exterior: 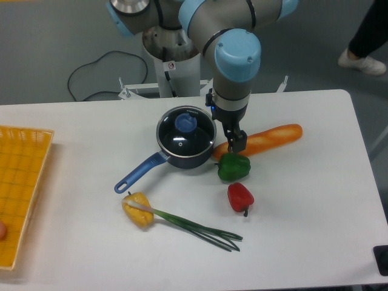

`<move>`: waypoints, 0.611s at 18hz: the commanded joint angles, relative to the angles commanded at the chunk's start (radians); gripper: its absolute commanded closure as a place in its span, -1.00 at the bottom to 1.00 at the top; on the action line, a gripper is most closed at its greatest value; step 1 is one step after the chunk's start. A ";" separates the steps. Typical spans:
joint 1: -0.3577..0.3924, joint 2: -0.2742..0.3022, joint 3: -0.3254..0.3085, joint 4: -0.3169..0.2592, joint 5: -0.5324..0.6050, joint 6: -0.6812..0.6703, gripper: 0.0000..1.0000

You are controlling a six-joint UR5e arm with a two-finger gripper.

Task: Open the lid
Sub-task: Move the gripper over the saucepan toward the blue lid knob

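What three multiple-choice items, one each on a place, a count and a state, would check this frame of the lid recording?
1. Where is the end effector?
A. To the right of the saucepan, near the green pepper
B. Over the yellow basket
C. On the lid's knob

2. How many peppers lie on the table?
A. One
B. Two
C. Three

3. What is the state of the lid?
A. Lifted in the air
B. Resting on the saucepan
C. Lying flat on the table

Answers:
1 A: the end effector hangs beside the pan's right rim, above the green pepper.
2 C: a green, a red and a yellow pepper show.
3 B: the glass disc with its blue knob covers the pan.
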 joint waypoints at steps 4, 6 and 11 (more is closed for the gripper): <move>0.000 0.002 -0.003 -0.002 0.012 0.000 -1.00; -0.002 0.005 -0.008 -0.003 0.029 -0.018 -1.00; -0.023 0.020 -0.057 0.000 0.067 -0.043 -1.00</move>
